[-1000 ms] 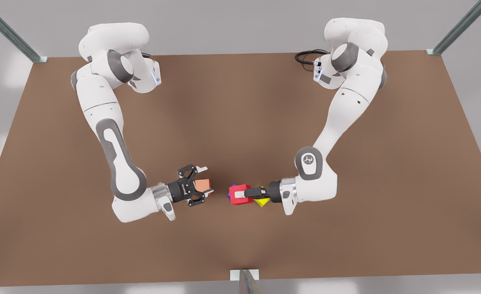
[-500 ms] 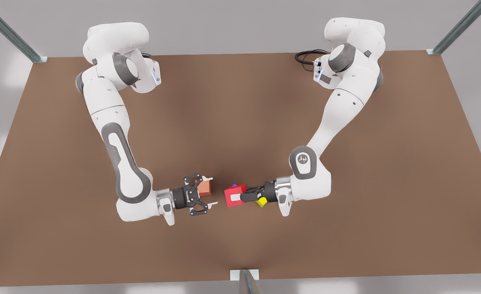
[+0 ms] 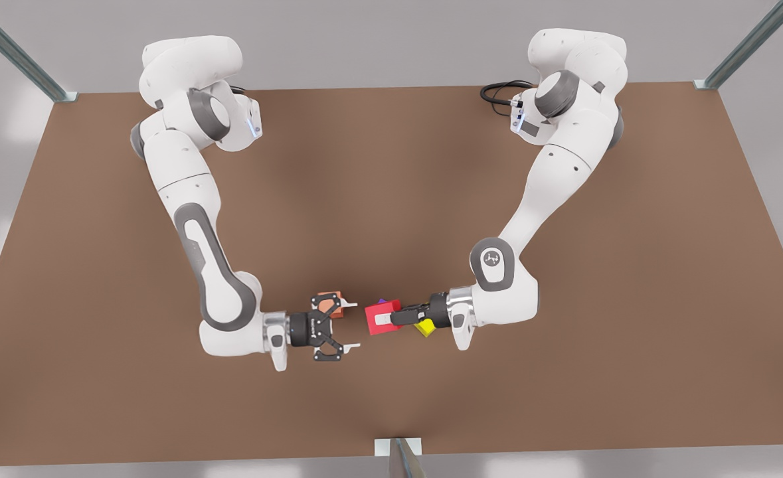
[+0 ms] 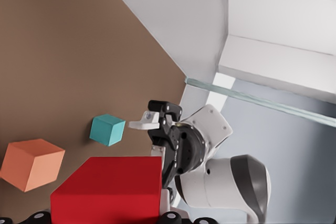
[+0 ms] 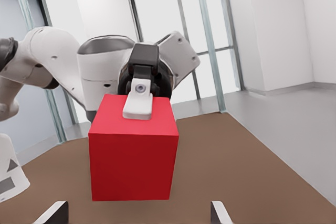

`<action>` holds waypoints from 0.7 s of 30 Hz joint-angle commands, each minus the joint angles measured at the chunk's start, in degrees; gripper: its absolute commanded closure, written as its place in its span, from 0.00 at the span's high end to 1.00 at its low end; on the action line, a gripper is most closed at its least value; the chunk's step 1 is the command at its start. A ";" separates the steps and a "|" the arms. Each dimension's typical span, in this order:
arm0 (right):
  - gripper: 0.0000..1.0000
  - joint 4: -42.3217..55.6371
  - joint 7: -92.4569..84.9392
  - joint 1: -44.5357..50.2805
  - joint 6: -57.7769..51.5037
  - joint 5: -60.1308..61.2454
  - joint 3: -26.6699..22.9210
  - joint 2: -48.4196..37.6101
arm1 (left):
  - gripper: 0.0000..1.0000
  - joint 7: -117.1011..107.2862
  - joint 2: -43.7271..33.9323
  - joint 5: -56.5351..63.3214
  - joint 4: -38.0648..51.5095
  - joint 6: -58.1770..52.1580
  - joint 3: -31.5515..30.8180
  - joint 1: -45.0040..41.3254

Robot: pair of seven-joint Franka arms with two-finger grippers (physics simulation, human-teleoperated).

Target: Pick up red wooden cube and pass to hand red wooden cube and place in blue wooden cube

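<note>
1 step is done: the small red wooden cube [image 3: 381, 307] is clamped in the left hand [image 3: 384, 320]. The right hand [image 3: 351, 324] is spread open near it, so the handover and the placing at the teal-blue wooden cube [image 4: 107, 130] are left.

Left gripper [image 3: 386, 320] clamped, right gripper [image 3: 348, 325] spread, facing.

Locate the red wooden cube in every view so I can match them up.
Front view: red wooden cube near the table's middle, clamped in the left gripper.
Left wrist view: red wooden cube closest to the camera, in front of the other arm.
Right wrist view: red wooden cube in the middle, straight ahead of the camera.
Shared landmark: the right gripper, jaws open, facing the cube.
</note>
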 commanded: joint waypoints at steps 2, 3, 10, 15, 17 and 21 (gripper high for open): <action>1.00 -0.25 -5.76 0.38 2.10 1.81 0.82 -0.02 | 0.64 11.24 -0.09 -0.85 0.02 -0.03 -0.04 0.00; 1.00 -0.34 -5.76 0.65 2.18 2.33 0.82 -0.02 | 0.64 11.15 -0.09 -0.85 0.02 -0.12 -0.04 0.00; 1.00 -0.34 -5.85 2.14 3.41 3.65 0.91 0.06 | 0.64 10.72 -0.09 -0.94 0.02 -0.21 -0.04 0.00; 1.00 -0.25 -5.85 2.93 3.77 4.27 0.91 0.06 | 0.64 10.63 0.09 -2.08 0.02 -0.12 -0.04 -0.35; 1.00 -0.16 -5.85 3.46 4.03 5.15 0.91 0.06 | 0.64 10.63 0.18 -2.17 0.02 0.23 -0.04 -0.62; 1.00 -0.16 -5.76 4.16 4.91 5.85 1.26 0.06 | 0.64 10.54 0.53 -2.35 0.11 1.11 -0.04 -1.23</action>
